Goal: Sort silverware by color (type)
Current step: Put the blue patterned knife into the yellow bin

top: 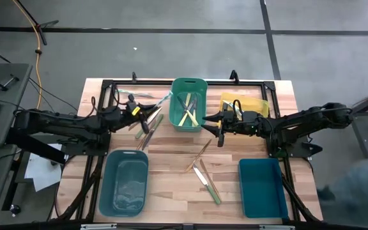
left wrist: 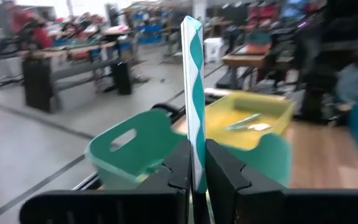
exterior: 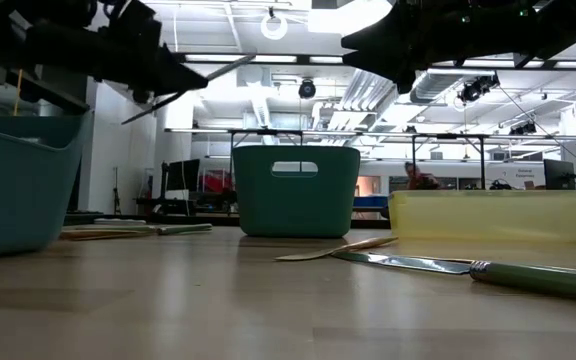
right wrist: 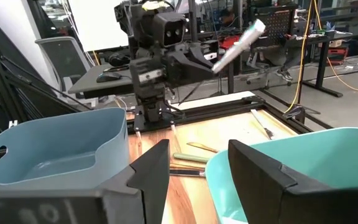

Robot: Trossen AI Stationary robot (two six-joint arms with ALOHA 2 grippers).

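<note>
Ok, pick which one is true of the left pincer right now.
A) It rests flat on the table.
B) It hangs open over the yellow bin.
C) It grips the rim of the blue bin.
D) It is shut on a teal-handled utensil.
D: the left wrist view shows the left pincer shut on a teal-handled utensil, held up beside the green bin.

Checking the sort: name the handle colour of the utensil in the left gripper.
Teal utensil, clearest in the left wrist view.
</note>
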